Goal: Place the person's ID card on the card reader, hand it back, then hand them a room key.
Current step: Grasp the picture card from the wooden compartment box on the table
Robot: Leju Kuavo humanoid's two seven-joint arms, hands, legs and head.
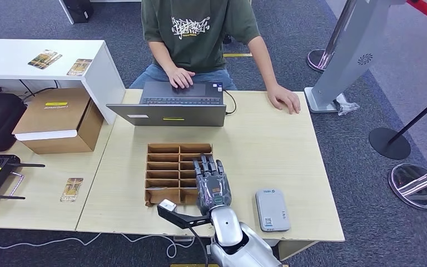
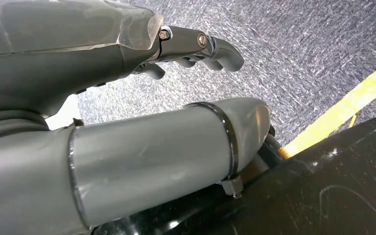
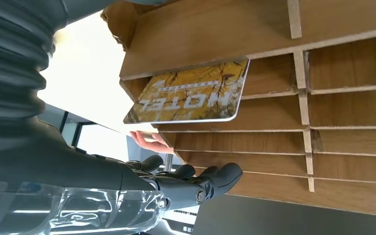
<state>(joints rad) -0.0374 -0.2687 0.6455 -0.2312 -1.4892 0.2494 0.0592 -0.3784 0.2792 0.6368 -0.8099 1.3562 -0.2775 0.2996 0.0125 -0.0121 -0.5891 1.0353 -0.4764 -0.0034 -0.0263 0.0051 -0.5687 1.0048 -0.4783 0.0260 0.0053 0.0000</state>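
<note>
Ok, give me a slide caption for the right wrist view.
Right hand reaches toward a hotel key card in the wooden slotted rack.

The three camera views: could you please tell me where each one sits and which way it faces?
Head view: high on the body, looking forward and down at the table, wooden organizer, card reader; right hand shows.
Left wrist view: behind the hanging left hand, facing carpet.
Right wrist view: behind the right hand, facing the organizer's slots and a hotel key card.
Shared: head and right wrist views both show the organizer.
</note>
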